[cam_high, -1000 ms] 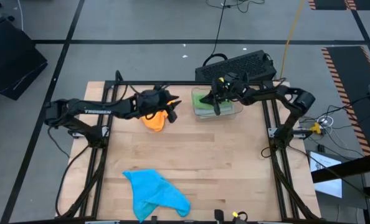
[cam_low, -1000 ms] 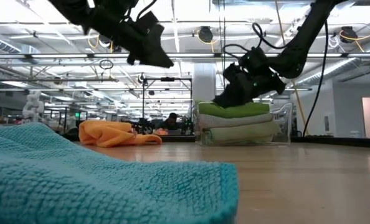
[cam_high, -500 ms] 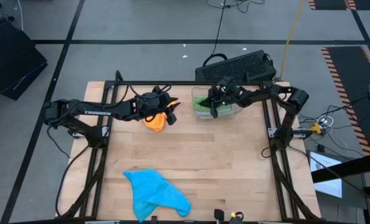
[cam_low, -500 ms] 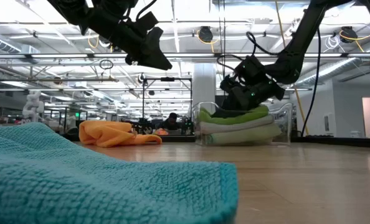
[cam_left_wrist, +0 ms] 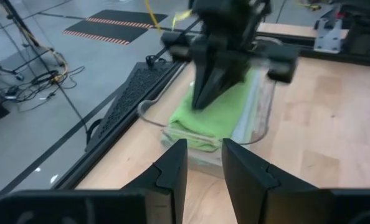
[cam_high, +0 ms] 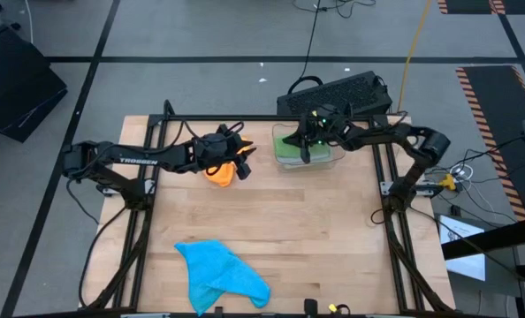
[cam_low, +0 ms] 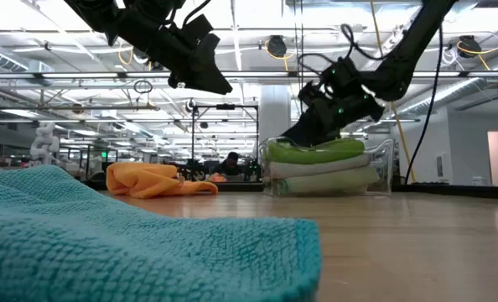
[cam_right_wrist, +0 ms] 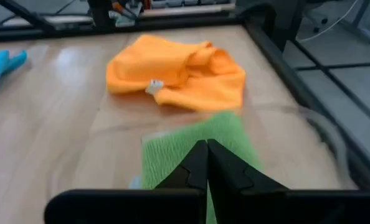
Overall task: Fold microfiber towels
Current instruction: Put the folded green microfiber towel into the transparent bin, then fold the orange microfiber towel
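High view: right claw (cam_high: 308, 156), fingers pressed together, tips over the bright green towel (cam_high: 291, 147) atop folded towels in the clear bin (cam_high: 333, 159). Left claw (cam_high: 244, 152) (slightly parted, empty) hangs above the orange towel (cam_high: 218, 173); a blue towel (cam_high: 220, 272) lies crumpled near the bench (cam_high: 315, 230) front.

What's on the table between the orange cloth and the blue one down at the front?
Nothing: in the high view, only bare wooden table lies between the orange towel and the blue towel.

right gripper (cam_high: 306, 151) hovering over folded towels (cam_high: 291, 147) in bin (cam_high: 337, 157) | crumpled towel (cam_high: 219, 171) lying under left gripper (cam_high: 242, 157) | third towel (cam_high: 220, 272) lying well apart from both
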